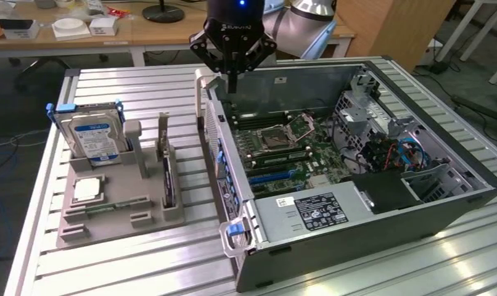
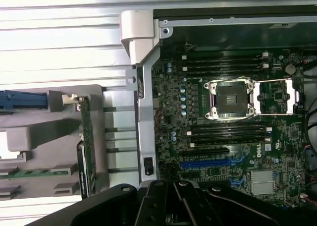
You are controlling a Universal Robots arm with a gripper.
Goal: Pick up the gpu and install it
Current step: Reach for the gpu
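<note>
Closed and empty, the gripper [image 1: 230, 73] hangs over the case [image 1: 206, 117] wall; you should meet the upright gpu [image 1: 168, 182] squarely along its top edge.

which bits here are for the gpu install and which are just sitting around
For the job:
gpu, standing on edge in the grey holder
gripper, over the edge of the open computer case
motherboard inside it

Just lying about:
hard drive, processor chip and memory stick, in the same holder
</note>
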